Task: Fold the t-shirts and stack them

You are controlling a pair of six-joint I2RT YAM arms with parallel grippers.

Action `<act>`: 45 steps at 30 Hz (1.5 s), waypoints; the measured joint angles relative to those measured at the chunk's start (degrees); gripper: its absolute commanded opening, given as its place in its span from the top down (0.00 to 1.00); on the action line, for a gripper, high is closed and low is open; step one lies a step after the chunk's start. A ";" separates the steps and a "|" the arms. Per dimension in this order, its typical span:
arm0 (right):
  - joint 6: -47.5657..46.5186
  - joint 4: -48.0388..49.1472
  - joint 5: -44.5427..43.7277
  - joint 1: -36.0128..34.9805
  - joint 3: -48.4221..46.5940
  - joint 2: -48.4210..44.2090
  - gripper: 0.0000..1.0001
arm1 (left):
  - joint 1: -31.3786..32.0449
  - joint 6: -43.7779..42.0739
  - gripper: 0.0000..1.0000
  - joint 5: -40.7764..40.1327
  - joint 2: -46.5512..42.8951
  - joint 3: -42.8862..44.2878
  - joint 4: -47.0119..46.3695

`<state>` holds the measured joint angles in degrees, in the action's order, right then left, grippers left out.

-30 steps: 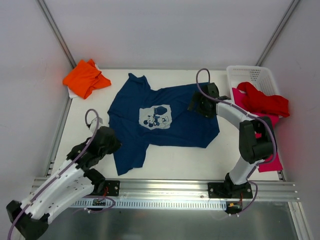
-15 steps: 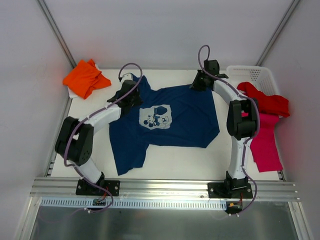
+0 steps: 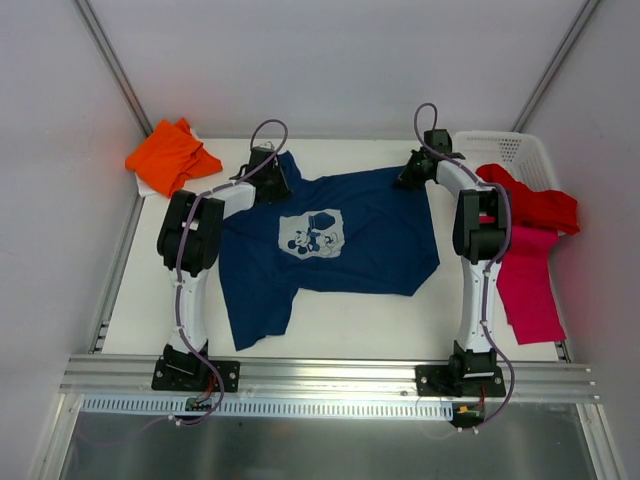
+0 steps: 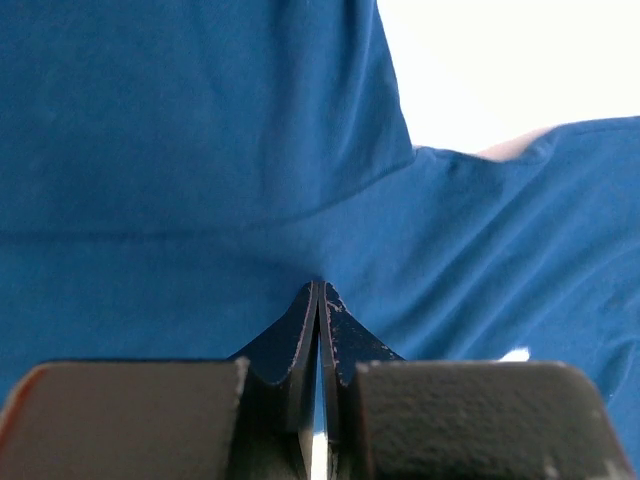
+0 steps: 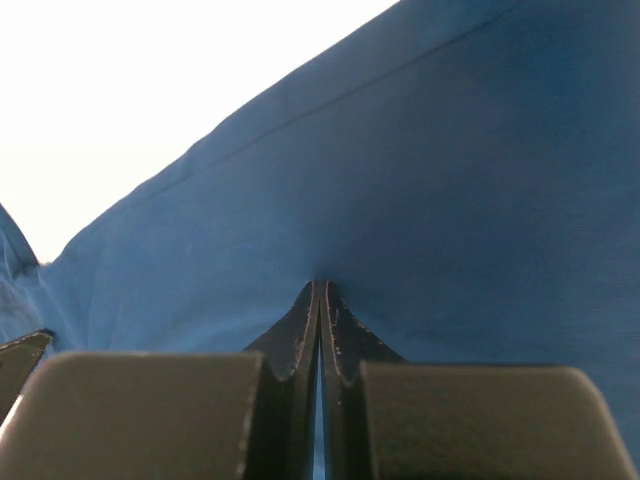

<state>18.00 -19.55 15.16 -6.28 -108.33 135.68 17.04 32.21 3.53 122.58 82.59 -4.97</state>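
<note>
Stretching both arms toward the frame's top, I reach over the navy t-shirt [image 3: 350, 240] with left fingers [image 4: 300, 330] and right fingers [image 5: 298, 330] clamped shut.

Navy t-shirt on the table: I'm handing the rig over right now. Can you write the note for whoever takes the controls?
Left gripper: shut, tips on the navy t-shirt at its far left, near a sleeve. I cannot tell whether cloth is pinched.
Right gripper: shut on the navy t-shirt's far right corner.
The navy t-shirt lies spread flat, print up, mid-table. The orange t-shirt is bunched at the far left corner. The red t-shirt is draped over the white basket, and the magenta-pink t-shirt trails along the right edge.
Done: navy laid out.
Left: fold every shirt, then stack them.
</note>
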 measured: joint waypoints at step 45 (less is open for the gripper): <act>13.16 32.17 24.33 11.98 16.79 -6.10 0.14 | -12.26 9.53 1.00 10.21 30.45 48.00 11.17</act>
<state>31.16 12.62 39.48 5.69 -91.55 129.58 4.78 41.74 13.74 153.03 130.58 6.20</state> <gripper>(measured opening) 0.856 0.003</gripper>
